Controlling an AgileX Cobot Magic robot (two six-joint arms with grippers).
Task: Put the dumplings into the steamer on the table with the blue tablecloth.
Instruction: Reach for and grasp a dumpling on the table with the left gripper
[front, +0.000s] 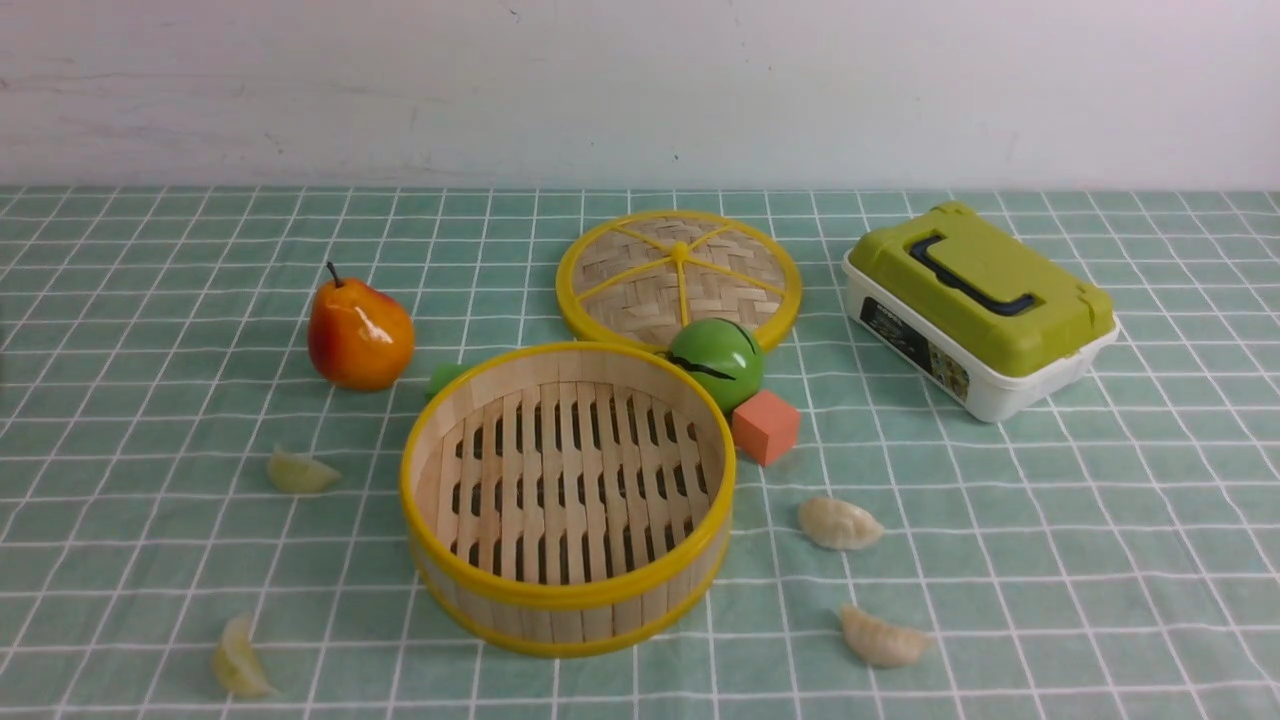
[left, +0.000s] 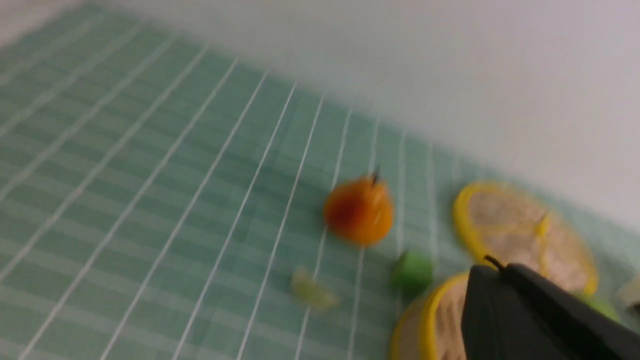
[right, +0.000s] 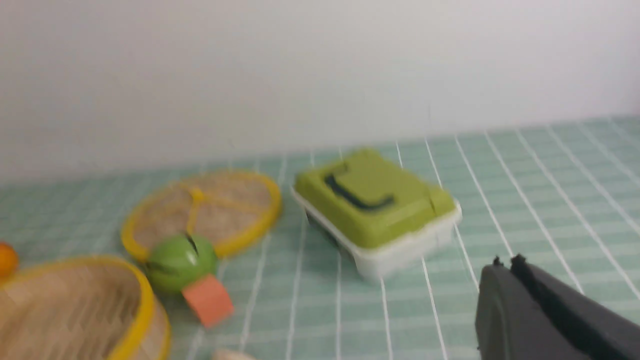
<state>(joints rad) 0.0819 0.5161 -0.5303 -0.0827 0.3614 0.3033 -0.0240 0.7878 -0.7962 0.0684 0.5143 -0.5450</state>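
Observation:
The empty bamboo steamer (front: 568, 498) stands at the front middle of the blue tablecloth (front: 150, 330). Two pale yellow-green dumplings lie to its left, one nearer the pear (front: 300, 472) and one at the front edge (front: 240, 658). Two cream-beige dumplings lie to its right, one farther back (front: 840, 523) and one nearer the front (front: 883, 638). Neither gripper shows in the front view. My left gripper (left: 492, 267) is shut and empty, held high in front of the table's edge, with one yellow-green dumpling (left: 312, 292) beyond it. My right gripper (right: 506, 265) is shut and empty over bare cloth.
An orange-red pear (front: 360, 335) stands left of the steamer. The flat woven yellow-spoked disc (front: 680, 275) lies behind it, with a green ball (front: 716, 362) and an orange cube (front: 766, 426) beside the steamer. A small green thing (front: 443, 377) peeks behind it. A green-lidded box (front: 980, 305) sits back right.

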